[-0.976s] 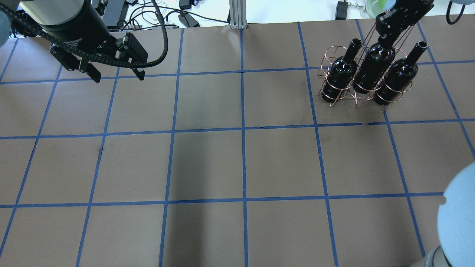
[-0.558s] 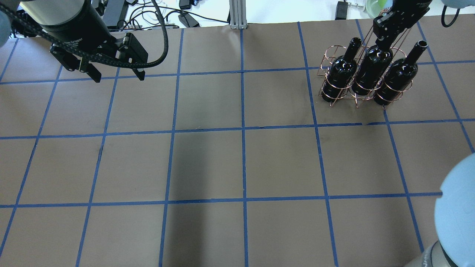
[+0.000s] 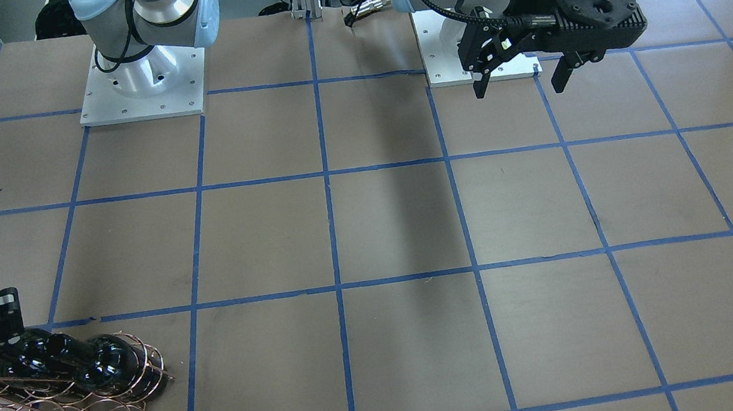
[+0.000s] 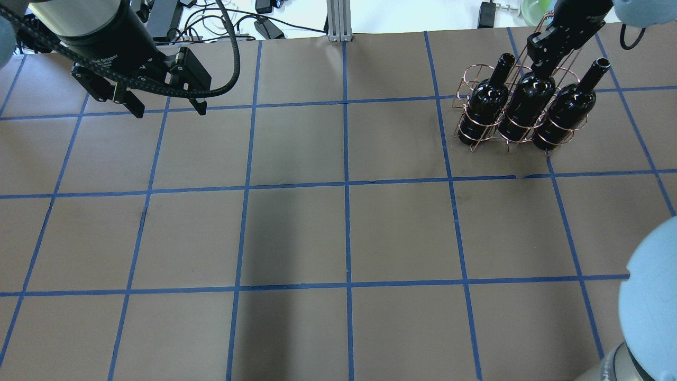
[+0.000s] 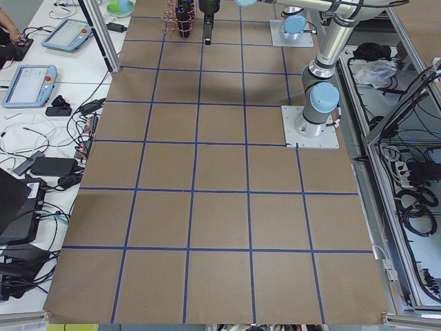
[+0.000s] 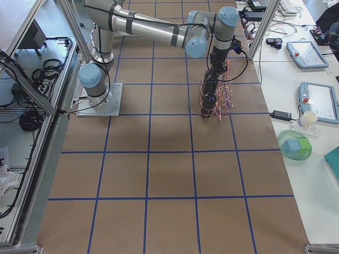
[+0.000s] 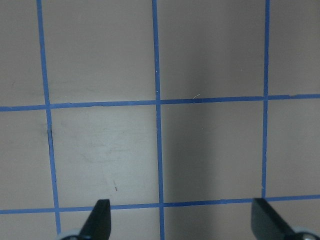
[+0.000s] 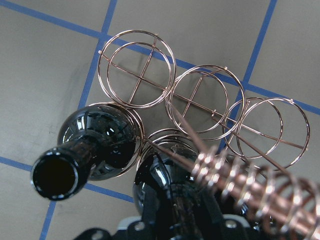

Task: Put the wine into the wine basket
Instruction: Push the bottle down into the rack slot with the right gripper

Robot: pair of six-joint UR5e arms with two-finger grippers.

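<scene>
Tabletop (image 4: 344,233) lies open beside wine basket (image 8: 195,100) holding wine (image 4: 523,108), apparently near edge.

The table (image 4: 296,233) was covered in brown paper, ruled into squares by blue tape (image 4: 346,183). An aluminium post (image 4: 338,20) stood at the middle of its far edge. Just left of the post in the overhead view lay a black power adapter (image 4: 267,29) among tangled black cables (image 4: 211,24). Well to the post's right sat another adapter (image 4: 486,13) and a green bowl (image 4: 531,8). Beyond the post, on a white bench (image 6: 318,174), lay a grey teach pendant (image 6: 317,103), with a white cup (image 6: 306,119) beside it.
</scene>
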